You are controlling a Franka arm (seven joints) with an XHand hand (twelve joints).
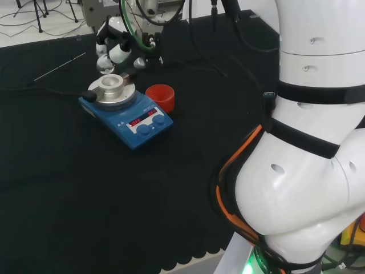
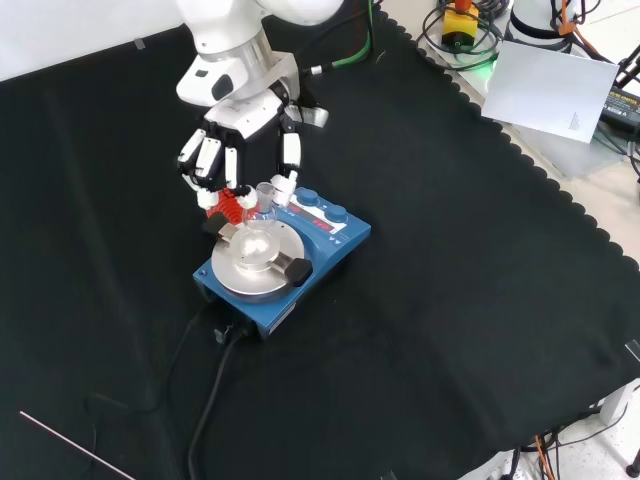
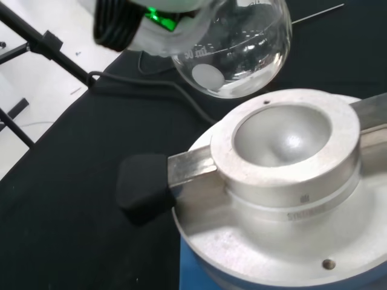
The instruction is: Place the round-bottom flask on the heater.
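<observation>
Place: a lab bench
Signs: black cloth [image 2: 480, 300] — blue heater [image 2: 282, 260], glass flask [image 3: 233, 51] — cables [image 2: 470, 30] at the edge

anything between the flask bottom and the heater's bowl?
Nothing. Wrist view shows the round-bottom flask apart from the heater, its bowl empty and the stretch between them bare.

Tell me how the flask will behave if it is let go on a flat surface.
The flask is clear glass, so likely fragile if dropped or knocked. Its round bottom has no flat base, so it would probably roll or tip on the cloth. The heater's metal block has a bowl-shaped hollow that should cradle it. It looks empty, so probably light.
</observation>
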